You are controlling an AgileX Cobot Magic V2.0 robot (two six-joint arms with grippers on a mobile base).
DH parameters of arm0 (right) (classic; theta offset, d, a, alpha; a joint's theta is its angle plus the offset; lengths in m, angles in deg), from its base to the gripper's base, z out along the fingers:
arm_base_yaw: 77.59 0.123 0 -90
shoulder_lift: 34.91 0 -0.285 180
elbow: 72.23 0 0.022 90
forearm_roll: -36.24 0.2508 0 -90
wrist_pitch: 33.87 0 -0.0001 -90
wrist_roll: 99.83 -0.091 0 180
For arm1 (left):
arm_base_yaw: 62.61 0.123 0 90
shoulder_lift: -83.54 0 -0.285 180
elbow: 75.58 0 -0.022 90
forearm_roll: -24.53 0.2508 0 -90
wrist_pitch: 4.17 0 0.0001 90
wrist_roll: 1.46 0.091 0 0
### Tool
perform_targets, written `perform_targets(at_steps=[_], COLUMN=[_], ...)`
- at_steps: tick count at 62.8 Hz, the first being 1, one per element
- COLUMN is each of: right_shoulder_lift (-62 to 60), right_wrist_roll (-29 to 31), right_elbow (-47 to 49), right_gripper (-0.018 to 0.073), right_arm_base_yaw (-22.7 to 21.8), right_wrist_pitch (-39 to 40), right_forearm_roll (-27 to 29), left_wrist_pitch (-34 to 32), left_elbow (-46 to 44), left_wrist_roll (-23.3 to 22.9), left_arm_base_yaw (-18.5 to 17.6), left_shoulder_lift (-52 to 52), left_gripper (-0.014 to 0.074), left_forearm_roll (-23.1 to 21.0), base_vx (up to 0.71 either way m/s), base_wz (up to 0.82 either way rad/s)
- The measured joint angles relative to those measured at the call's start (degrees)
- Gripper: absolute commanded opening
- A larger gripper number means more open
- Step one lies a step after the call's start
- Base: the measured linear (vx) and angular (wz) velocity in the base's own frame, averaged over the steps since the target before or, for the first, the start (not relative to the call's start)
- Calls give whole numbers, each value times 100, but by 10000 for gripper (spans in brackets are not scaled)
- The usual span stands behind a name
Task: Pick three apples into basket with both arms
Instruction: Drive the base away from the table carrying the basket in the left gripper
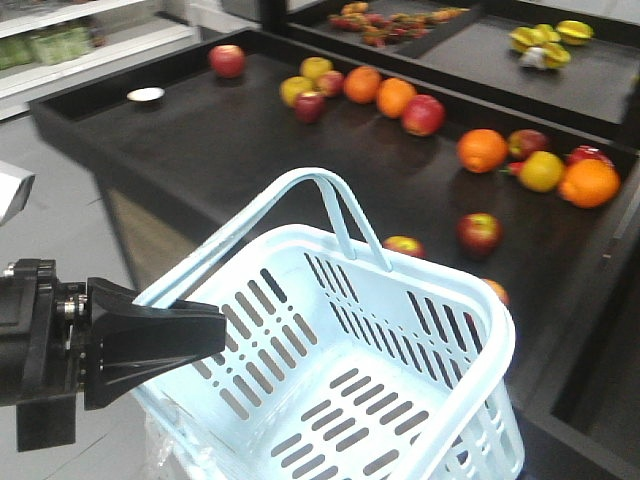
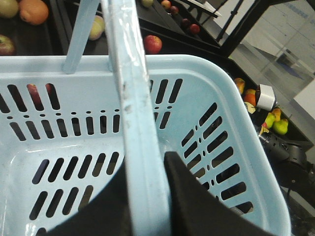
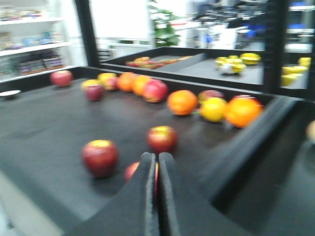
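Basket point(image 1: 508, 370) empty; first apple pick pending.
Left end effector point(image 2: 145, 169) clamps the basket's handle point(image 2: 135, 123); right end effector point(image 3: 158, 169), fingers together beside the basket-side apple point(image 3: 131, 172), must spread.

The basket point(image 1: 430, 290) is pale aqua moulded plastic, smooth, with a soft sheen on its rim and slotted walls. Its handle point(image 2: 135, 123) is the same plastic but glossier, catching bright streaks of light, with small dark scuffs and specks along its middle. The left gripper point(image 1: 200, 340), at the basket's 9 o'clock, is matt black hard plastic with flat, smooth faces; a small silvery, metal-looking part sits at its own 9 o'clock. The right gripper point(image 3: 158, 162) has the same dull black, smooth finish. The display table point(image 1: 220, 140) is matt black. The apple point(image 1: 480, 233) at the basket's 1 o'clock has smooth, lightly shiny skin; the orange point(image 1: 482, 150) at its 12 o'clock looks duller.
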Motion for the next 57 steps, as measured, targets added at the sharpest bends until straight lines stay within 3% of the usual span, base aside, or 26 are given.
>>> perform_targets(at_steps=[57], right_shoulder_lift=[0], right_wrist_roll=[0], right_elbow=[0], right_gripper=[-4], right_arm_base_yaw=[0], right_wrist_pitch=[0], right_forearm_roll=[0], left_wrist_pitch=[0], left_elbow=[0], left_wrist_roll=[0], left_arm_base_yaw=[0], left_shoulder_lift=[0], left_gripper=[-8], left_forearm_roll=[0], base_vx=[-16], base_wz=[60])
